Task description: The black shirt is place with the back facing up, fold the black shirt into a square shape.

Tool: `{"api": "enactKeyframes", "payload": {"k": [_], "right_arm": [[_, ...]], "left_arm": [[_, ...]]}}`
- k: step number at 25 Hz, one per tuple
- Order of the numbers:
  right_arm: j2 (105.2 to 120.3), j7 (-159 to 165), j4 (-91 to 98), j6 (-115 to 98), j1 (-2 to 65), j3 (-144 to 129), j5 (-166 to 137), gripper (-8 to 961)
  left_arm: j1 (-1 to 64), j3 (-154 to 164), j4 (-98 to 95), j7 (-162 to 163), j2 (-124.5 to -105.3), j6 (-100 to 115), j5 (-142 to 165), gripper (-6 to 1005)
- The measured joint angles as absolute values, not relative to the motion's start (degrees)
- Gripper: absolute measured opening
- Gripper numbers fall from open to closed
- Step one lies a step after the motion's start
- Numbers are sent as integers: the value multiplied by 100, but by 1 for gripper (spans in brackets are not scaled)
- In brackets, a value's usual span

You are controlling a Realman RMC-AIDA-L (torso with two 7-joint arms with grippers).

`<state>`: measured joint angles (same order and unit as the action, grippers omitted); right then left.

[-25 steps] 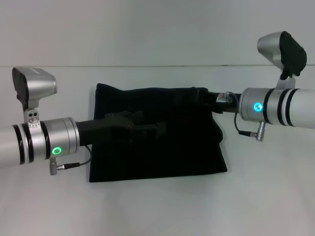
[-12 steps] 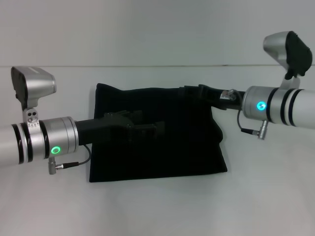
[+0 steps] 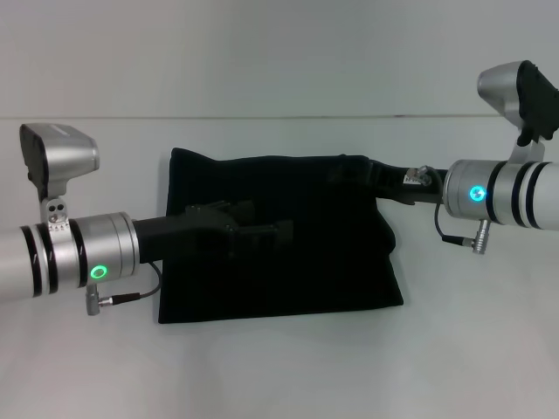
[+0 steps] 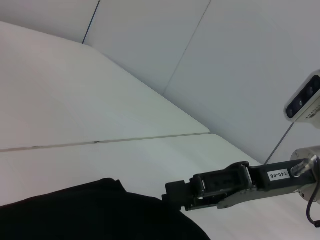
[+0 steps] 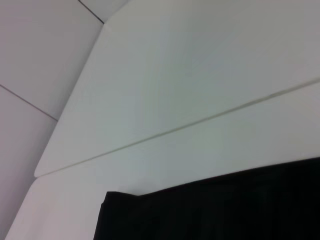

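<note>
Right now my left gripper [image 3: 284, 231] hangs over the middle of the black shirt [image 3: 288, 279]; I cannot tell if its claw is wide or narrow. My right gripper [image 3: 336, 172] sits at the shirt's far edge, same doubt. The shirt lies folded on the white table [image 3: 279, 375], with bare room all around.

One readable label
A white sticker [image 4: 278, 175] on the right gripper [image 4: 175, 192] reads "140-06"; nothing else is legible.
</note>
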<state>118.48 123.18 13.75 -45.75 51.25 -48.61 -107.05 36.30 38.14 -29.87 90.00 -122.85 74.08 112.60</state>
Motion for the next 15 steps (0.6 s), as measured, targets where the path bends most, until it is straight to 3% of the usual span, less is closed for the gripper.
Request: {"api": "enactKeyframes", "payload": {"k": [10,15], "right_arm": [[11943,12285,1369,-4610,5109,-4894,-10702,583],[11951,12259,1445,-4634,5012,-4848,-10676,517]], "left_arm": [[3629,3797,-2988,9000,-12281,7410,11268,950],[3629,3797,-2995,8999,-12278,7410,11268,949]]}}
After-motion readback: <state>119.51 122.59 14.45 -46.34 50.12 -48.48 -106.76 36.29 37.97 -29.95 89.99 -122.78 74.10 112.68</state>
